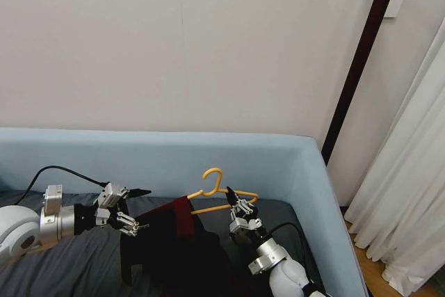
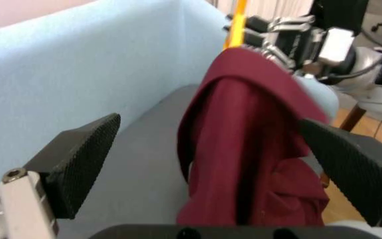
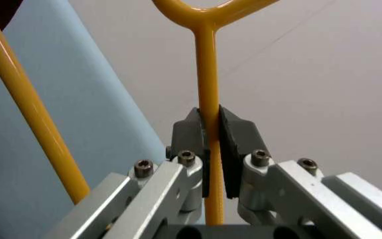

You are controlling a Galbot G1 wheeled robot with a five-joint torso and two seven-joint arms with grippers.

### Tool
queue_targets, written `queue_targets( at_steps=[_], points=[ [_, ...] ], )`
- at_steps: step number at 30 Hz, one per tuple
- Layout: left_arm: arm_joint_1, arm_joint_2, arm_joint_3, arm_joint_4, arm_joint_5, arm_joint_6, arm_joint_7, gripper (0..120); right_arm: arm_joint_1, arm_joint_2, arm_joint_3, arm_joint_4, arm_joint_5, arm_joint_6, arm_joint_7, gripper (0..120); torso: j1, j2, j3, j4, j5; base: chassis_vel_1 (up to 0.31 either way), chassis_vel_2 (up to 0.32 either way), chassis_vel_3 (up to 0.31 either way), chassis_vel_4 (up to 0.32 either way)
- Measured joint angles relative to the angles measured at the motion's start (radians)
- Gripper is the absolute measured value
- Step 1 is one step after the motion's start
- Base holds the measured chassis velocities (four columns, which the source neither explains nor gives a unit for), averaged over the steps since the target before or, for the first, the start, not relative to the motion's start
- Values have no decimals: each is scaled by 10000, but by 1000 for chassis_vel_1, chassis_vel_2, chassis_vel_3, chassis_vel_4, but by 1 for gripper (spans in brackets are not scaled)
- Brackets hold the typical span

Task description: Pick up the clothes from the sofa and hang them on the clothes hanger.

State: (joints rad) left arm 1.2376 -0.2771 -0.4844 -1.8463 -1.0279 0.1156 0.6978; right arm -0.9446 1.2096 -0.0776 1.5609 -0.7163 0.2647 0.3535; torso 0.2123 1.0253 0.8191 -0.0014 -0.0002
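Observation:
A yellow hanger [image 1: 221, 195] is held up above the grey sofa seat [image 1: 62, 262]. My right gripper [image 1: 242, 208] is shut on its right shoulder. In the right wrist view the black fingertips [image 3: 234, 134] clamp the yellow hanger rod [image 3: 208, 94]. A maroon and black garment [image 1: 182, 222] is draped over the hanger's left shoulder and hangs down to the seat. My left gripper [image 1: 139, 209] reaches in from the left, open. In the left wrist view the maroon garment [image 2: 244, 149] hangs between the two spread fingers [image 2: 78, 159], with the right gripper [image 2: 297, 37] beyond it.
The light blue sofa back [image 1: 174, 154] runs behind the arms, and its side wall [image 1: 327, 213] rises on the right. A dark clothes rack pole [image 1: 361, 60] stands past that side, beside white curtains [image 1: 410, 193] and a strip of wooden floor [image 1: 372, 279].

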Motion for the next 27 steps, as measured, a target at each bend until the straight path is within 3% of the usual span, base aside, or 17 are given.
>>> queue_targets(
  at_steps=[8, 16, 24, 27],
  points=[
    [-1185, -777, 1283, -75, 258, 264, -256, 100, -192, 78, 7, 434, -565, 37, -1, 4, -1, 0, -1, 0, 1, 0, 0, 0, 0],
    [-2096, -1136, 2234, -23, 715, 405, -618, 95, -249, 6, 6, 584, -876, 126, -10, 4, -1, 0, 0, -2, 2, 0, 0, 0, 0],
    [-2055, -1221, 2357, 43, 910, 428, -417, 77, -226, 32, 12, 580, -892, 155, 5, 4, -1, 0, -1, 0, 2, 0, 0, 0, 0],
    [-2017, -1311, 2370, 34, 929, 429, -408, 61, -202, 44, -20, 599, -898, 157, 20, 4, -1, 0, 0, 0, 2, 0, 0, 0, 0]
  ],
)
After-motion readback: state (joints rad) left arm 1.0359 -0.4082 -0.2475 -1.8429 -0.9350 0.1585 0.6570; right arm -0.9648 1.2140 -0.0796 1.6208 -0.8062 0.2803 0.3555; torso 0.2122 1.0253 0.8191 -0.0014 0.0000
